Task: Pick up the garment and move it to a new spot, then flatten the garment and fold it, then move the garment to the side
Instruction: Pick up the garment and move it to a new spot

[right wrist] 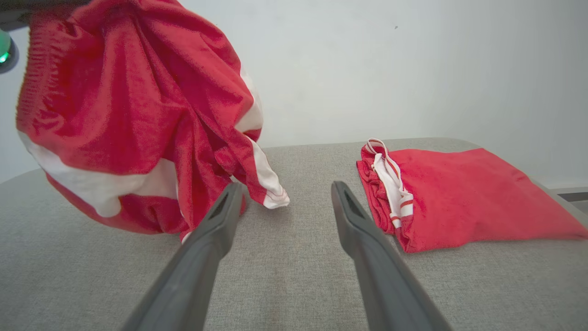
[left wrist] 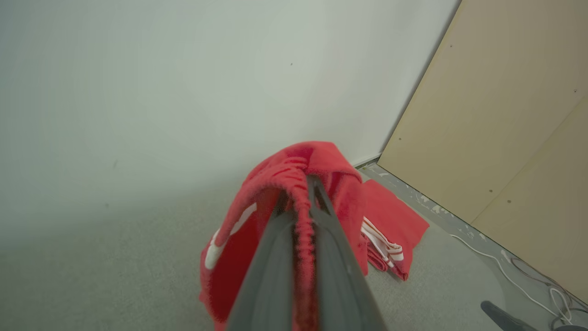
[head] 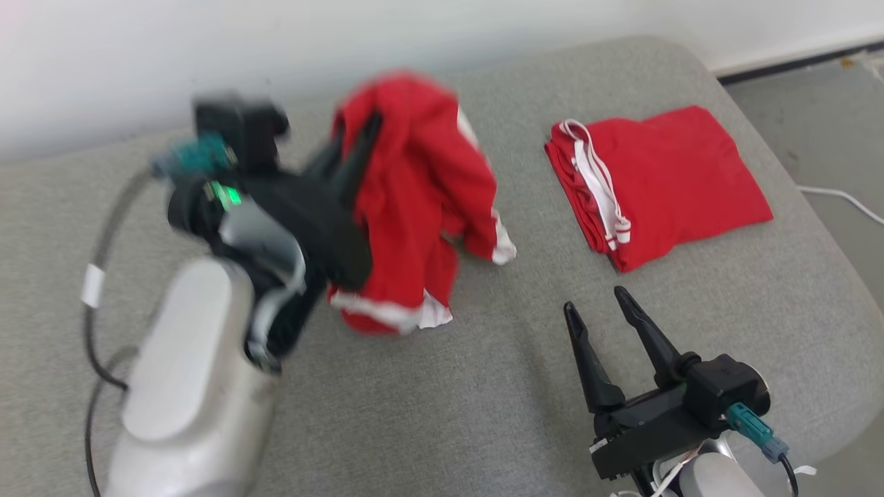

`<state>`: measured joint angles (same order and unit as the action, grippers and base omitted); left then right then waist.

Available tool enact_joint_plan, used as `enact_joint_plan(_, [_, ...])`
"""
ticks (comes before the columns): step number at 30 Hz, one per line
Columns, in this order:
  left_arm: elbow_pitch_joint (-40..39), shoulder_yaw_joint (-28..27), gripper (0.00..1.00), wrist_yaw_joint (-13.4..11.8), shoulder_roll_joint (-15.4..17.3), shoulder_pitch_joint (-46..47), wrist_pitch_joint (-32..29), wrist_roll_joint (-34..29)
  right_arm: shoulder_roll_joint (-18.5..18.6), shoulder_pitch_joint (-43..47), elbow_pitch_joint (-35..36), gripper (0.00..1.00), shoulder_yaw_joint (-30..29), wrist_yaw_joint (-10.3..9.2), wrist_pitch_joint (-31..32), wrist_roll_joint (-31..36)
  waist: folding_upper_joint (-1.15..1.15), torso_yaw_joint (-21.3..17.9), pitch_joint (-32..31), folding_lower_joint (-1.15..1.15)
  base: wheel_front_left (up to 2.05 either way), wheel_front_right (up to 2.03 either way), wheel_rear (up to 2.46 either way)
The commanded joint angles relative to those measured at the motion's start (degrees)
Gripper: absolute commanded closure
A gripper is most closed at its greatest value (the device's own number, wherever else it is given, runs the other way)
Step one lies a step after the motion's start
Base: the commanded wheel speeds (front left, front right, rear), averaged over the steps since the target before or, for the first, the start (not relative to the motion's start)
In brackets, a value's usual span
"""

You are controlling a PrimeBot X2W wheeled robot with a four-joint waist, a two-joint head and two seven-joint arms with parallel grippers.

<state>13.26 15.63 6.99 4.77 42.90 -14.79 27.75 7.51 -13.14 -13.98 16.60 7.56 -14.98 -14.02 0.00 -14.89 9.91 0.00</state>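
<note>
A crumpled red garment with white stripes hangs from my left gripper, which is shut on its ribbed edge and lifted above the grey surface; its lower end still touches the cushion. In the left wrist view the red garment is draped over the closed fingers. The hanging garment takes up the upper left of the right wrist view. My right gripper stands open at the lower right, empty, its fingers pointing at the bare cushion between the two garments.
A second red garment, folded, with white trim lies at the right of the grey cushioned surface. A white wall runs behind. Past the right edge are floor, a white cable and a beige panel.
</note>
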Motion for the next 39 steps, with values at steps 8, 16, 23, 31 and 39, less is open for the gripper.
enact_joint_plan(8, [12.0, 0.1, 1.0, -3.5, 1.9, -8.4, 4.8, -2.6, -1.3, -0.2, 0.5, 0.0, -0.2, -0.15, -0.2, 0.6, 0.0, -1.0, 3.3, 0.0, 0.0, 0.0, 0.0])
enact_joint_plan(16, [16.6, -1.5, 0.0, -7.0, 3.9, -11.4, 19.5, -6.2, -0.7, 1.1, -0.1, 0.0, -0.5, -0.15, -0.3, 0.8, 0.0, 2.3, 1.3, 0.0, 0.0, 0.0, 0.0])
enact_joint_plan(23, [16.3, -3.5, 0.0, -6.7, 4.2, -16.2, 27.9, -4.8, 0.1, 2.3, -0.6, 0.0, -0.4, -0.15, -0.3, 0.5, 0.0, 4.8, -2.0, 0.0, 0.0, 0.0, 0.0])
enact_joint_plan(31, [5.1, -8.5, 0.0, -8.3, 3.2, -26.6, 30.0, -6.6, 0.5, 4.8, -0.5, 0.0, -2.8, -0.15, -0.3, 0.4, 0.0, 7.8, -5.1, 0.0, 0.0, 0.0, 0.0])
enact_joint_plan(39, [-6.8, -15.8, 0.0, -7.6, 0.6, -39.2, 29.9, -11.7, 0.6, 6.3, -0.4, 0.0, -6.1, -0.15, -0.3, 0.9, 0.0, 10.4, -6.8, 0.0, 0.0, 0.0, 0.0])
